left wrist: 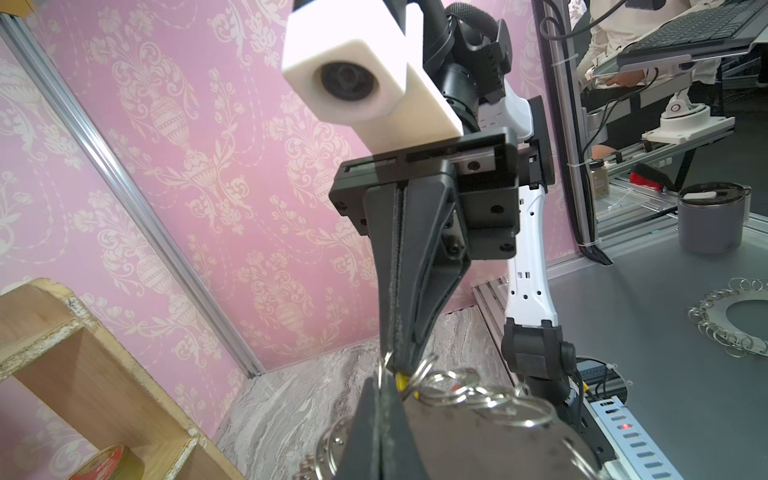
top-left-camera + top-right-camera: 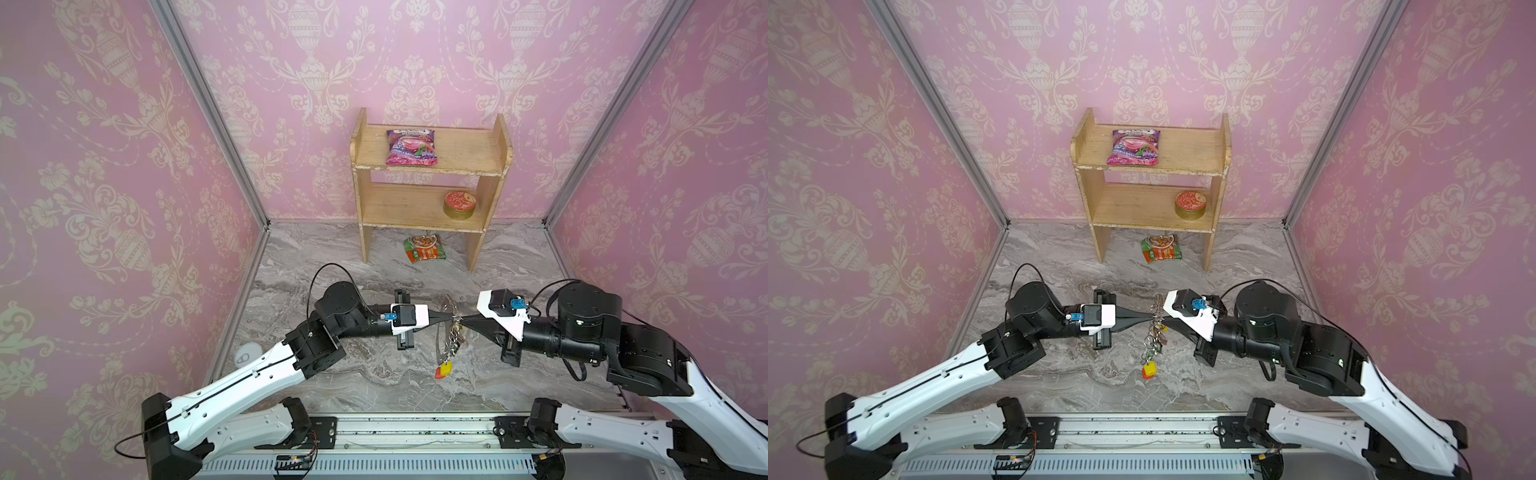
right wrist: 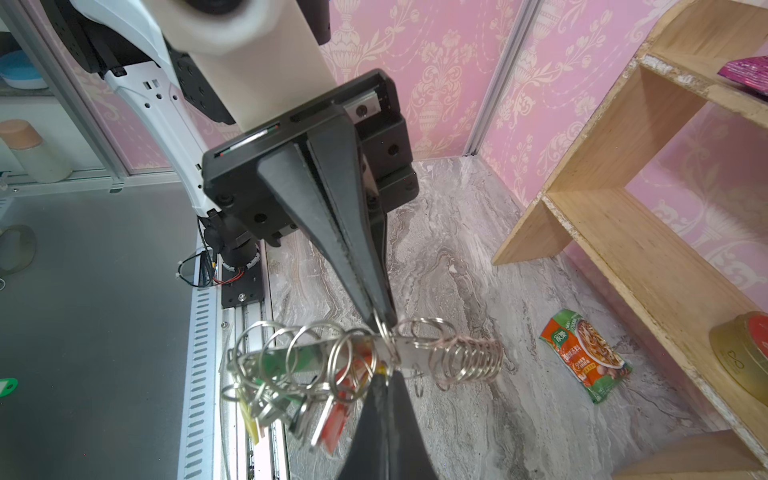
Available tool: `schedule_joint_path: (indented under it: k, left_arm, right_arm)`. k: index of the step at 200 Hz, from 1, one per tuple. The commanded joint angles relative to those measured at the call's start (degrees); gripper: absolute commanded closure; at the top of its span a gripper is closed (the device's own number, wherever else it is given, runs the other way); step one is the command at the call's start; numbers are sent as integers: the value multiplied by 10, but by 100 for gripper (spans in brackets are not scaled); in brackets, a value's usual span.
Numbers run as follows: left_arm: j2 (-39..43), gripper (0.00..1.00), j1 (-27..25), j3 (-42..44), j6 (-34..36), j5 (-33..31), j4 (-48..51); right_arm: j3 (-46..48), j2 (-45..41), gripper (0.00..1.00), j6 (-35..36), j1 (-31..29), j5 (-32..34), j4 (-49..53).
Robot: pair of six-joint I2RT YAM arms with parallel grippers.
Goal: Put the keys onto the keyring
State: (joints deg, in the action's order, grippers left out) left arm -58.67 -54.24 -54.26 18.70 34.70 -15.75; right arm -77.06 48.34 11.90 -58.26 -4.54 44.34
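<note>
Right wrist view first: the keyring (image 3: 409,351), a large flat grey-brown band edged with small silver wire loops, is held edge-on in the air. The keys (image 3: 330,417), small silver metal ones with oblong green, orange-red and yellow plastic tags, dangle in a cluster from its loops. In both top views it hangs well in front of the pale wooden two-tier shelf (image 2: 457,145), lifted clear of the grey marble-patterned tabletop (image 2: 332,257) on which the shelf stands.

The left gripper (image 3: 383,321) pinches the band at its rim, its black fingers pressed flat together on it. The right gripper (image 1: 400,365) meets it almost tip to tip from the opposite side. Its fingers are likewise pressed together, at a loop where a sliver of yellow shows. Whether it nips the loop or a yellow tag cannot be told.

This looks like the threading step, with several keys already hung. The next move seems to call for the left gripper to hold the band steady while the right works a key's hole round the split loop. That means a small twisting motion that neither shakes the hanging cluster nor lets the band slip.
</note>
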Motion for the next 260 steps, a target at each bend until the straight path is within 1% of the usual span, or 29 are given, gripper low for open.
schedule_joint_path:
  k: [1, 32, 63, 115, 120, 154, 176, 190, 217, 221, 260]
  left_arm:
    - [21, 100, 5, 6, -30, -26, -136]
    - [17, 100, 12, 16, -52, -25, -187]
    - [15, 100, 18, 21, -62, -25, -217]
    - [-5, 100, 21, 19, -93, -6, -260]
    - [-8, 100, 21, 19, -99, -2, -265]
    - [-30, 100, 21, 22, -133, 19, -298]
    - [-35, 100, 21, 23, -139, 27, -301]
    - [-32, 100, 22, 24, -137, 27, -294]
    - [-26, 100, 22, 25, -127, 33, -271]
    - [-25, 100, 23, 24, -126, 34, -268]
    - [-21, 100, 23, 21, -122, 42, -250]
  right_arm:
    - [27, -12, 100, -26, 2, -5, -1]
    - [52, -21, 100, -42, 2, -11, -23]
    - [70, -25, 100, -54, 2, -15, -32]
    - [92, -19, 100, -70, 2, -38, -76]
    - [112, -18, 100, -70, 2, -40, -80]
    - [118, -10, 100, -75, 3, -52, -109]
    - [114, -11, 100, -75, 3, -46, -109]
    - [112, -20, 97, -75, 3, -36, -106]
    - [102, -38, 87, -69, 4, -9, -82]
    - [81, -40, 86, -68, 3, -4, -77]
    - [40, -55, 76, -48, 4, 35, -17]
